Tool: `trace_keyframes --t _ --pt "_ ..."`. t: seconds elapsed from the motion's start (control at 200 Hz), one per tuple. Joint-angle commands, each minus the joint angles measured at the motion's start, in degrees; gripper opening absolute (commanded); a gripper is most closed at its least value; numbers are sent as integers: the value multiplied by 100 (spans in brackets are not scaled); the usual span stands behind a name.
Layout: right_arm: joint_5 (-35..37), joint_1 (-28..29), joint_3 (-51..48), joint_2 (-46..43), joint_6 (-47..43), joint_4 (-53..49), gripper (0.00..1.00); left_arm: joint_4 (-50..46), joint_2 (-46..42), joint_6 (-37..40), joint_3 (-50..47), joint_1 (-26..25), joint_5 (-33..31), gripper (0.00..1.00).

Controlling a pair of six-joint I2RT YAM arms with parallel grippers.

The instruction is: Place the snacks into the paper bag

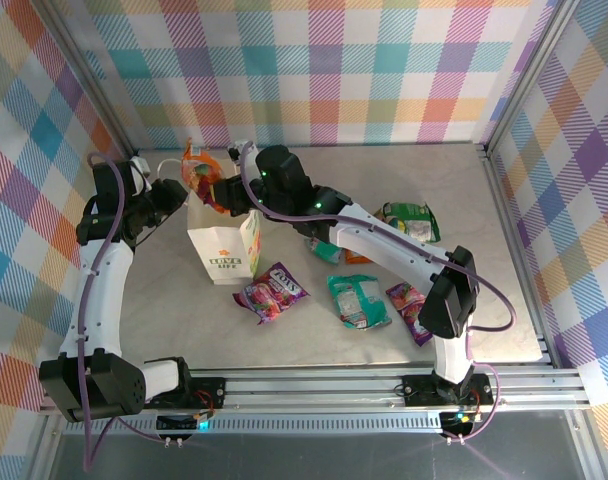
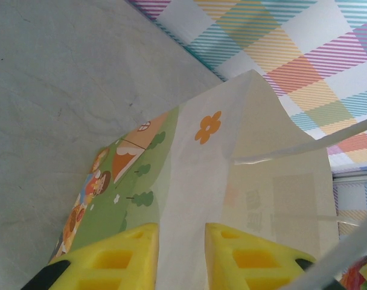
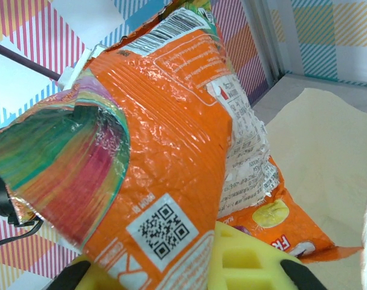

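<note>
Loading is underway — the right gripper [image 3: 189, 266], clamped on an orange snack packet [image 3: 171, 139], hangs over the paper bag [image 1: 224, 245] at left-centre of the table [image 1: 464, 320]. The left gripper [image 2: 182, 257] is part open near the bag's rim. Next — lower, release inside.

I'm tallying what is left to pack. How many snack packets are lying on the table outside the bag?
6, maybe more hidden under the right arm: purple packet beside the paper bag, teal packet, purple-pink packet near the right arm's elbow, green packet farther back, another teal packet and an orange packet partly under the arm.
</note>
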Motion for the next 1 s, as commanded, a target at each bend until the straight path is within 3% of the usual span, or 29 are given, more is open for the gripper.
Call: trace_keyframes --t 0.0,0.425,0.995 --pt "-82 -18 113 -364 200 268 13 177 -62 83 -82 106 53 26" --pt "-604 -9 -278 -805 895 431 14 187 -111 54 -126 150 114 26" --pt "-1234 -16 -14 -174 1647 473 16 169 -98 34 -91 198 143 26"
